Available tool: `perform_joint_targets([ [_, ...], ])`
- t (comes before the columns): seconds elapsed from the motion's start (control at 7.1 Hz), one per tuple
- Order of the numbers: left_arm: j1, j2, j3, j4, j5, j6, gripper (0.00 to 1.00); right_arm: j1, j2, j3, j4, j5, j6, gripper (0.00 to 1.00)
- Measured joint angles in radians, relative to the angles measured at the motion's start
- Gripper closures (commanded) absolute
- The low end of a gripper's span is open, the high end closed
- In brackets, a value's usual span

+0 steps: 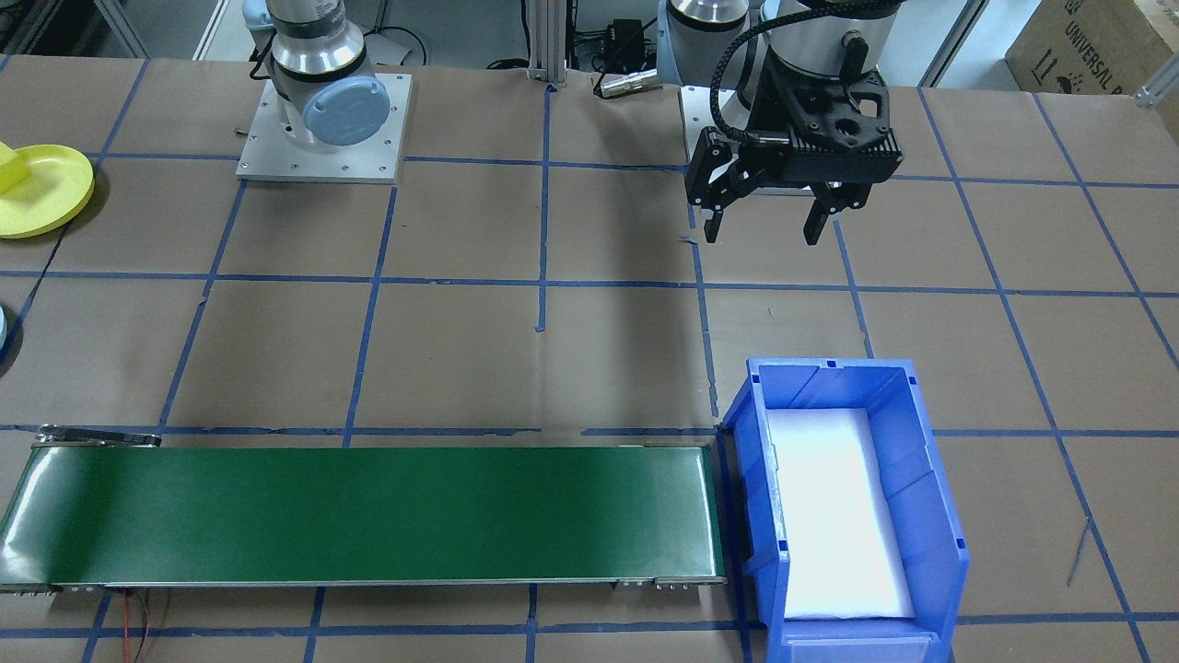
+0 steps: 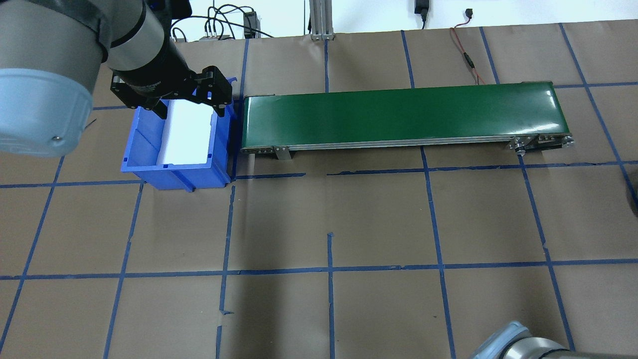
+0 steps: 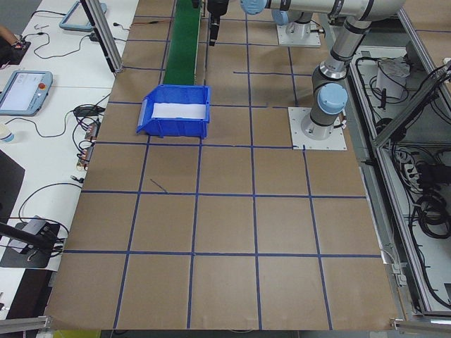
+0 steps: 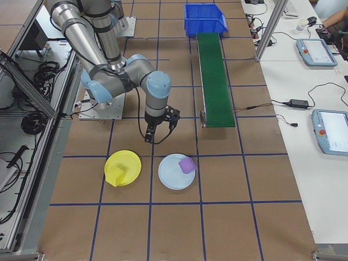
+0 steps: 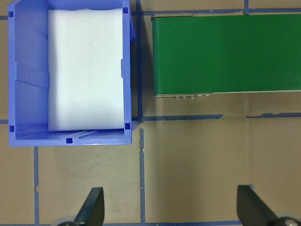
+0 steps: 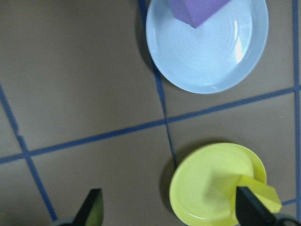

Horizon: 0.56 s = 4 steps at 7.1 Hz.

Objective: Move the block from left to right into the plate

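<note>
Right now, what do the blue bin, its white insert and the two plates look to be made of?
Blue bin: looks like moulded plastic, with ribbed walls and a slight sheen. White insert: probably foam, matte with a fine grainy surface. Light blue plate and yellow plate: likely plastic, glossy, with highlights and concentric rings; glazed ceramic can't be ruled out.

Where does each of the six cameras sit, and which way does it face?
Exterior front-facing: across the table, facing the robot; left gripper, blue bin, conveyor.
Overhead exterior: behind the robot, looking down; left arm over the bin.
Exterior left: table's end, looking along it; left arm's base near.
Exterior right: opposite end; right gripper above yellow plate and light blue plate.
Left wrist: straight down on bin and conveyor, jaws open.
Right wrist: down on both plates, purple block, yellow block.
Both wrist views show fingertips at bottom.
</note>
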Motion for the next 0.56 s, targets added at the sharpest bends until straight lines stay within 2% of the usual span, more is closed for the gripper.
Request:
perform_joint_targets([
  [0.28,0.0,0.0,0.001,0.0,0.0,0.0,0.0,0.254,-0.04,-0.058,0.136,0.004,0.275,0.0],
  [0.56,0.0,0.001,0.002,0.0,0.002,0.0,0.0,0.519,-0.047,-0.194,0.303,0.027,0.56,0.0],
])
